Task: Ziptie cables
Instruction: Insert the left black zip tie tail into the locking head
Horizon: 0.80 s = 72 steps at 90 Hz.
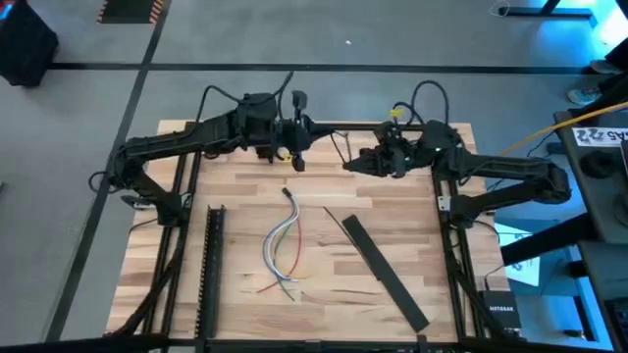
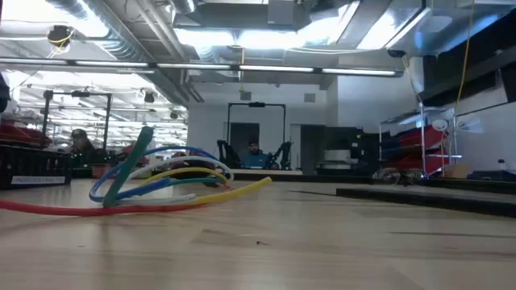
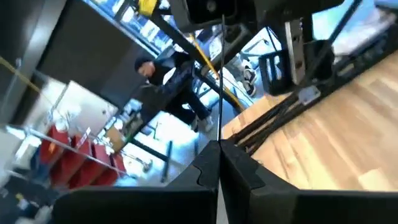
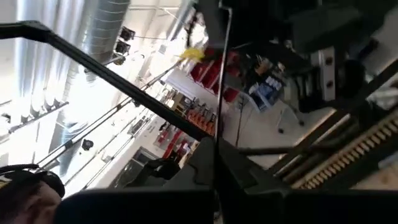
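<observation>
Both arms are folded at the far edge of the counter (image 1: 245,314), elbows out toward the side edges and wrists turned in toward each other. The left gripper (image 1: 297,157) hangs just over the far edge near its middle; in its wrist view the jaws are pressed together on a thin dark zip-tie strip (image 3: 220,74) that stands up straight from between them. The right gripper (image 1: 351,163) faces it from nearby, its jaws likewise closed on a second thin strip (image 4: 219,87).

The counter is pale wood in glued strips. The cables (image 1: 285,245) lie loose near its centre, a small fan of thin curved wires, white, grey, blue and reddish. A long flat black bar (image 1: 385,272) lies slantwise toward the right near corner. A narrow dark rail (image 1: 210,265) runs along the left side.
</observation>
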Each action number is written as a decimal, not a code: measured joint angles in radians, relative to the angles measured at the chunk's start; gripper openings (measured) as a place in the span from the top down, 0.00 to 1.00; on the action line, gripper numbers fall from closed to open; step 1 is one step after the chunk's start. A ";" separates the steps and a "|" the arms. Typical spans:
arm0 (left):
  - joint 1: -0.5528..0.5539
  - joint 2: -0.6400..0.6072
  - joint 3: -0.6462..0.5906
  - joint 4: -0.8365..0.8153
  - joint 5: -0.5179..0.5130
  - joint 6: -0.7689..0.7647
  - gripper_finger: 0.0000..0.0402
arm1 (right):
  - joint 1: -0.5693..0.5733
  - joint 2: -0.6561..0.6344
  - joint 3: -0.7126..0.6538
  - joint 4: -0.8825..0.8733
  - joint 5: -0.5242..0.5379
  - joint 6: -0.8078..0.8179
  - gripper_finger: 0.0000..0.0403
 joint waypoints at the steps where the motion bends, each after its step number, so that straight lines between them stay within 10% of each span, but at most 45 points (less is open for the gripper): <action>1: 0.000 -0.002 0.000 0.002 0.004 -0.008 1.00 | 0.000 -0.004 0.000 0.000 0.000 -0.002 1.00; 72: -0.033 0.011 0.000 0.029 -0.018 -0.058 1.00 | 0.001 -0.009 0.001 -0.057 -0.058 -0.002 1.00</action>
